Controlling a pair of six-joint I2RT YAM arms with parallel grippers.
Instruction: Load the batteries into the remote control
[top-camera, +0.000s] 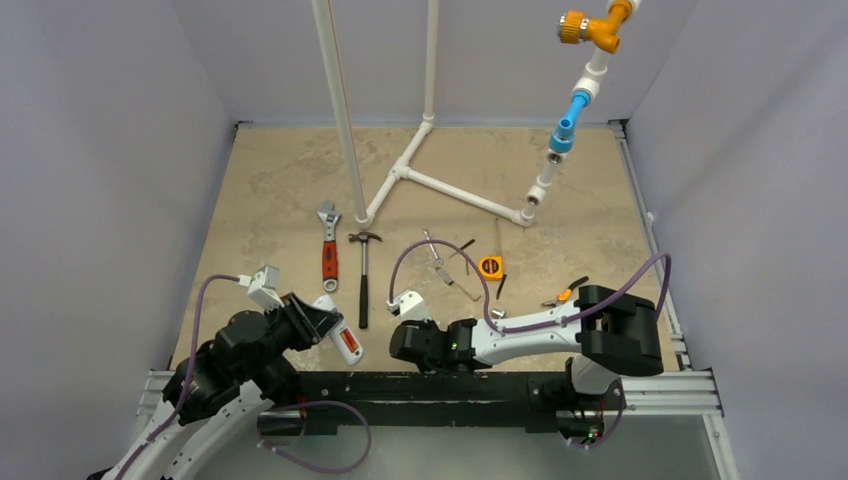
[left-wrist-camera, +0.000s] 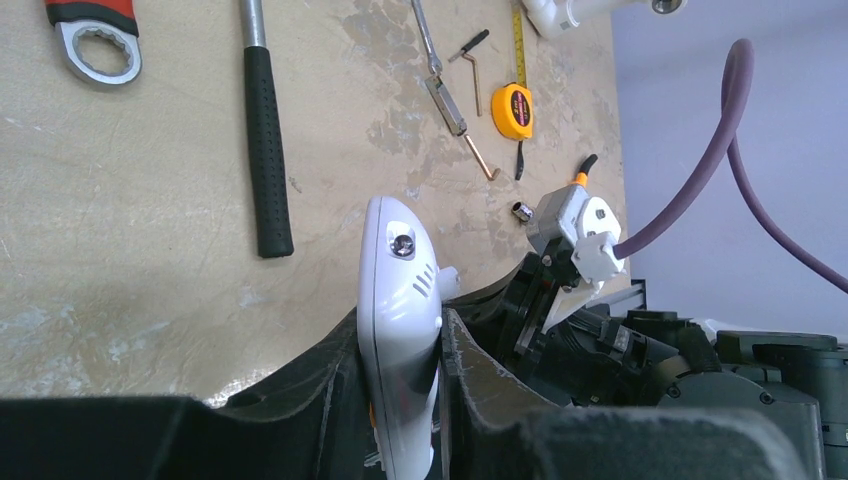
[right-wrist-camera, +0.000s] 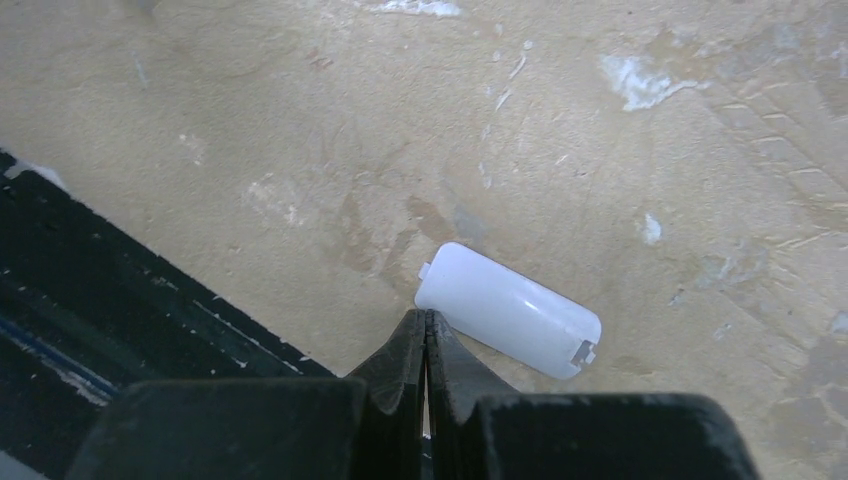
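The slim white plastic remote control (left-wrist-camera: 400, 290) stood edge-on, clamped in the left pincer (left-wrist-camera: 400, 345) over the tan tabletop (left-wrist-camera: 150, 200). An orange-red cylindrical battery (top-camera: 352, 347) showed in its back recess.

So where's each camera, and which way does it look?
Top: above and behind, facing down at the table; both arms show.
Left wrist: faces across the table; left claw shows, shut on the remote control.
Right wrist: faces down at a white cover; shut right claw shows.
Shared: top and left wrist both see the hammer.
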